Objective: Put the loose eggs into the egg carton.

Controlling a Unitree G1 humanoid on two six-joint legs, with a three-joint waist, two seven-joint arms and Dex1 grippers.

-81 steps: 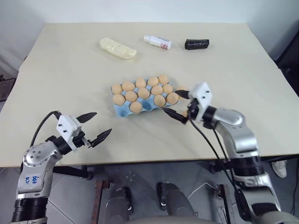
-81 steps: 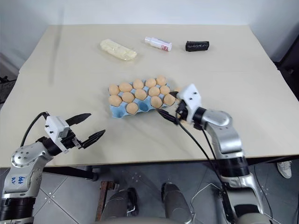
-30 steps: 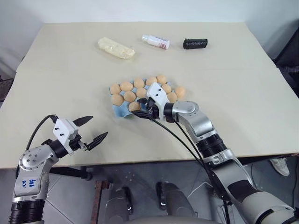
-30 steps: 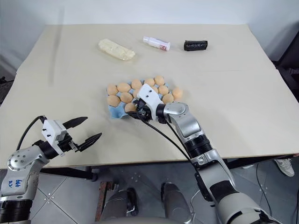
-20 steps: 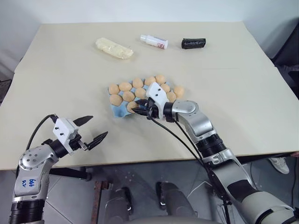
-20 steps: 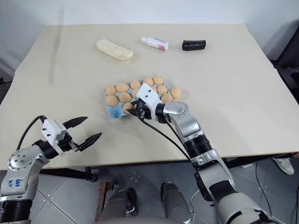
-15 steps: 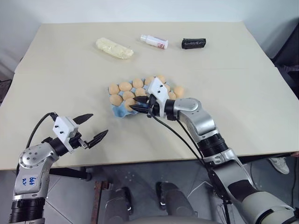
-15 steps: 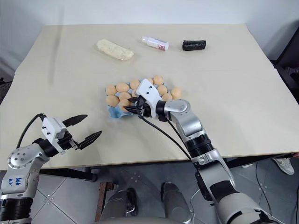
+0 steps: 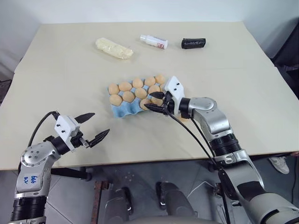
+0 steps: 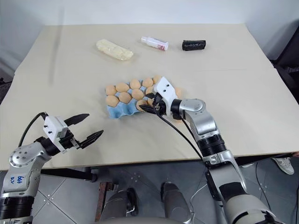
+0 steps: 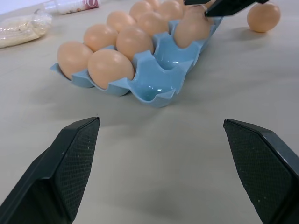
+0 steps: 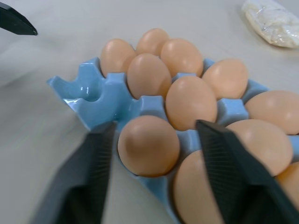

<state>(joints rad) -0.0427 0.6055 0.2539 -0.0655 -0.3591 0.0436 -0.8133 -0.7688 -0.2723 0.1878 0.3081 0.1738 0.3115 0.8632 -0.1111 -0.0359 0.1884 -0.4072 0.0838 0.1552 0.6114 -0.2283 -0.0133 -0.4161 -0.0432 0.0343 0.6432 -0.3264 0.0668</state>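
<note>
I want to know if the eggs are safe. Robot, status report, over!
Right claw partly open around an egg in the light blue moulded egg carton. Left claw open, empty. Two small tan-orange loose eggs on the table beside the carton. Nothing in the way.

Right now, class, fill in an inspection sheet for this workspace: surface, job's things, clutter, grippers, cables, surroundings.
Surface: beige table.
Job's things: light blue moulded egg carton nearly full, two cups visibly empty; two tan-orange loose eggs on the table beside it.
Clutter: pale yellow lumpy oblong, white bottle, black cylinder along the far edge.
Grippers: left gripper open, empty; right gripper partly open around an egg in the carton.
Cables: black cable along the right arm.
Surroundings: tiled floor.
</note>
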